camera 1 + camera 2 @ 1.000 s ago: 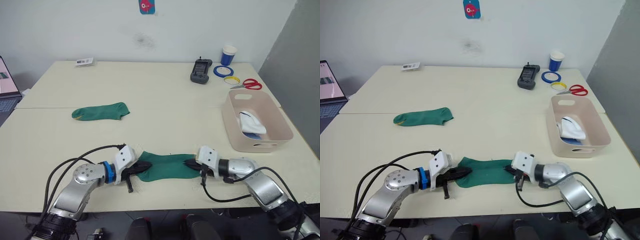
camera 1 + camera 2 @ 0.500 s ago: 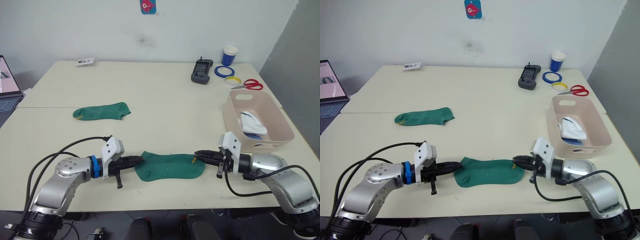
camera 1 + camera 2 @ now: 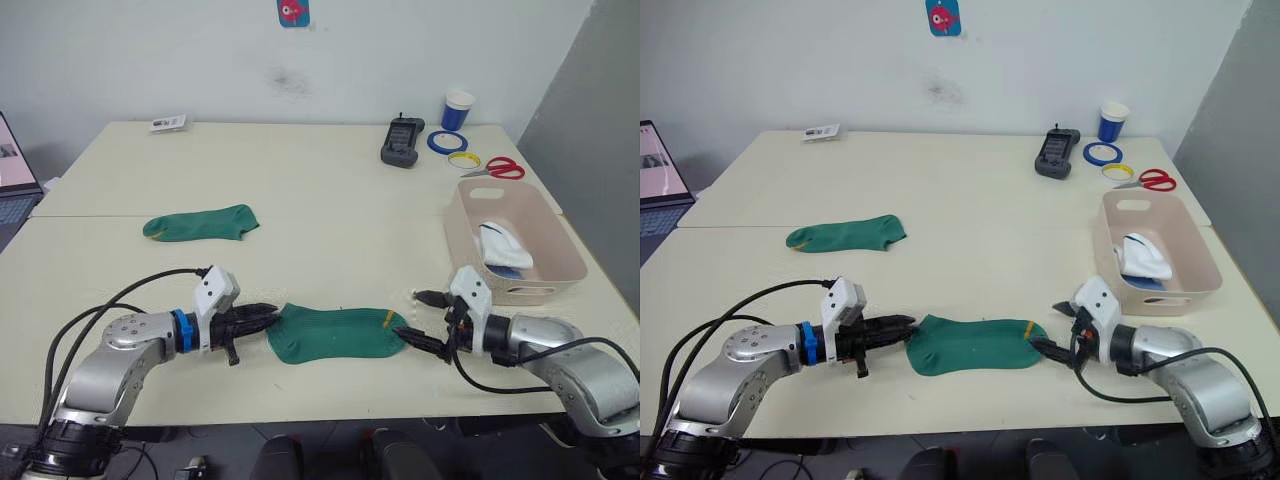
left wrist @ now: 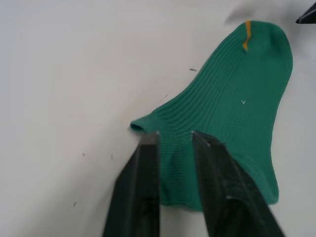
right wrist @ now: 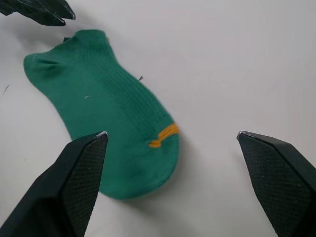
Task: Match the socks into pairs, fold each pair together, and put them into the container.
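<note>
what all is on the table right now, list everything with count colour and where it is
green socks: 2, dark green; one flat at the near edge between the grippers, one further back on the left
container: 1, pale pink, right side; holds a white sock over something blue
paper cup: 1, blue and white, far right
tape rings: 2, blue and yellow, beside the cup
scissors: 1, red handles, behind the container
handheld device: 1, dark grey, far side
card: 1, white, far left
laptop: 1, left edge
left gripper: nearly closed at the sock's cuff
right gripper: open at the toe
</note>
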Controlling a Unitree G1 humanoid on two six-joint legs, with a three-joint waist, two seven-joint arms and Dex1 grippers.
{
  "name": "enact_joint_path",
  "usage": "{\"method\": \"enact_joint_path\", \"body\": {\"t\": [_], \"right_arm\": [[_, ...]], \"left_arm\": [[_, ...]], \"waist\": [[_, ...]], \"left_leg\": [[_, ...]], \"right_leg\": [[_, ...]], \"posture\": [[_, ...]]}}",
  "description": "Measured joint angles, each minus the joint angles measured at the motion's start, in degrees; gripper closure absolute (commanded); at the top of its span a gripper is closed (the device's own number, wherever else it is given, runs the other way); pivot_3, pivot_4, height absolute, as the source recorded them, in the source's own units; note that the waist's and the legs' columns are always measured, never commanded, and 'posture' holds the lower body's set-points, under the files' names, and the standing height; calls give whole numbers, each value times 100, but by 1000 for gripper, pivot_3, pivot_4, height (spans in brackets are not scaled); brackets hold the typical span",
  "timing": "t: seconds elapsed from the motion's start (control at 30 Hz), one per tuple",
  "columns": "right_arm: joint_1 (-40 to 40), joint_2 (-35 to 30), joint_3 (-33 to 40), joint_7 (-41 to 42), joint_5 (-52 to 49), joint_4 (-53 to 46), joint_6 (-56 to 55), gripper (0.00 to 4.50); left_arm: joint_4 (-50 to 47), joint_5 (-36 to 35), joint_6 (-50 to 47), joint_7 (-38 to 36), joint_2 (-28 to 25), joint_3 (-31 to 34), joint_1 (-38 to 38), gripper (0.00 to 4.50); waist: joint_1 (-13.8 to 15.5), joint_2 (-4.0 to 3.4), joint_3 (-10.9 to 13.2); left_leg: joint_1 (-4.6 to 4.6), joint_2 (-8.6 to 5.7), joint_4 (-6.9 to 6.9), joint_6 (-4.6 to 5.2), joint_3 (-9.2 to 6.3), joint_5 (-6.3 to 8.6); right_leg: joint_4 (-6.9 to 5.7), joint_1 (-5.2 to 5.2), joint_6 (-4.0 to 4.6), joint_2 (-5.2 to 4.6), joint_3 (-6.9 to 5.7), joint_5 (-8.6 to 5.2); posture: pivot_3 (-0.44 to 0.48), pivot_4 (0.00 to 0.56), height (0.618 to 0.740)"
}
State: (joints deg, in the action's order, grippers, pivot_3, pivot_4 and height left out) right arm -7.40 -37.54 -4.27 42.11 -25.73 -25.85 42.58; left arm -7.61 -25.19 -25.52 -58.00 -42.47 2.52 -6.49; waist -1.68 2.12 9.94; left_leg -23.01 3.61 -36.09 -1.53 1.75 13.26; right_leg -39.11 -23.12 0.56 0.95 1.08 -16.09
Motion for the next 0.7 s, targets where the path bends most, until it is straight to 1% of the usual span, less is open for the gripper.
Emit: {"method": "enact_joint_path", "body": {"t": [0.07, 0.1, 0.13, 0.2, 0.33, 0.43, 0.53, 0.57, 0.63, 0.7], "right_arm": [[19, -6, -64, -10, 42, 96, 53, 0], [34, -8, -105, -9, 50, 129, 57, 0], [74, -5, -160, -2, 51, 137, 56, 178], [146, 21, -177, -14, 51, 141, 56, 616], [277, 43, -277, -43, 45, 133, 71, 2031], [364, 43, -368, -48, 41, 118, 93, 3129], [367, 48, -372, -107, 39, 118, 112, 4223], [363, 54, -371, -131, 44, 118, 111, 4500], [327, 75, -372, -195, 59, 131, 107, 4500], [225, 101, -368, -230, 94, 179, 106, 4500]], "left_arm": [[193, 170, 105, 80, 55, -39, -70, 1994], [275, 240, 138, 125, 113, -73, -112, 1994], [386, 348, 175, 174, 176, -175, -184, 1958], [512, 459, 200, 233, 273, -321, -301, 1951], [670, 578, 209, 228, 504, -559, -552, 1951], [770, 688, 300, 158, 519, -693, -668, 2576], [767, 708, 323, 17, 513, -726, -648, 3531], [752, 706, 319, -21, 504, -723, -621, 3859], [686, 678, 300, -55, 478, -698, -554, 4474], [576, 607, 214, -75, 431, -662, -474, 4474]], "waist": [[3, 0, 0], [4, 0, 0], [4, 0, 0], [6, 0, 0], [7, 0, 0], [1, 0, 0], [-7, 0, 0], [-6, 0, 0], [-7, 0, 0], [-10, 0, 0]], "left_leg": [[1, -2, -1, 0, 1, 0], [1, -2, -1, 0, 1, 0], [0, -3, -2, 0, 3, 0], [-3, -3, -1, 0, 3, 0], [-5, -3, -1, 0, 3, 0], [-2, -5, -1, 0, 3, 0], [0, -3, -2, 0, 3, 0], [0, -4, -2, 0, 3, 0], [0, -3, -2, 0, 2, 0], [0, -2, -2, 0, 1, 0]], "right_leg": [[-1, 1, -3, -1, 0, 2], [-1, 1, -3, -1, 0, 3], [0, 1, -3, -1, 0, 3], [1, 0, -3, 0, 1, 2], [2, 0, -4, 0, -1, 2], [-2, 0, -3, 1, 0, 3], [-4, 1, -4, 2, 0, 3], [-4, 1, -4, 2, -1, 3], [-3, 1, -4, 2, 1, 3], [-3, 0, -4, 1, 3, 3]], "posture": [[0, 150, 740], [0, 150, 740], [0, 150, 740], [0, 150, 740], [0, 150, 740], [0, 150, 740], [0, 150, 740], [0, 150, 740], [0, 150, 740], [0, 150, 740]]}}
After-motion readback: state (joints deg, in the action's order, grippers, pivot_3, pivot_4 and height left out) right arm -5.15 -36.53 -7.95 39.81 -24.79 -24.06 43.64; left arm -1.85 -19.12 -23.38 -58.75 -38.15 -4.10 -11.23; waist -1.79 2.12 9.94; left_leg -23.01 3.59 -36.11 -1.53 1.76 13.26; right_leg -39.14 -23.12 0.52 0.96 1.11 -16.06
